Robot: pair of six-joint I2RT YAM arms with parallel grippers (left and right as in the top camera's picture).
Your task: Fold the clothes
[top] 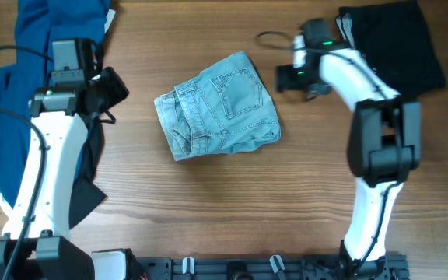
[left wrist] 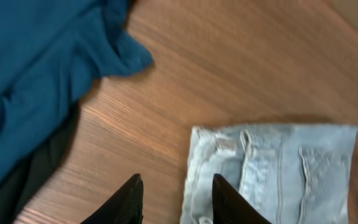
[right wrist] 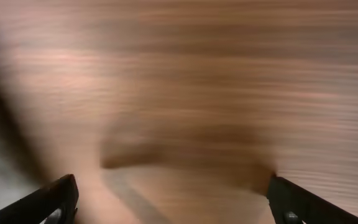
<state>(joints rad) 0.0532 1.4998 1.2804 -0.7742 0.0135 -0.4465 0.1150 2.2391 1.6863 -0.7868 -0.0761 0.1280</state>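
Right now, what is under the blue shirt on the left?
A black garment pokes out from beneath the blue shirt, on the wooden table. How far it runs under the shirt is covered.

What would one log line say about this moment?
denim shorts: folded, mid-table | left gripper: open, empty, near shorts | right gripper: open, empty, over table | blue shirt: heaped, left

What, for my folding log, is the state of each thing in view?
Denim shorts: folded, flat mid-table, unheld.
Blue shirt: unfolded, bunched at left.
Black shorts: lying far right, unheld.
Left pincer: open, empty.
Right pincer: wide open, empty.
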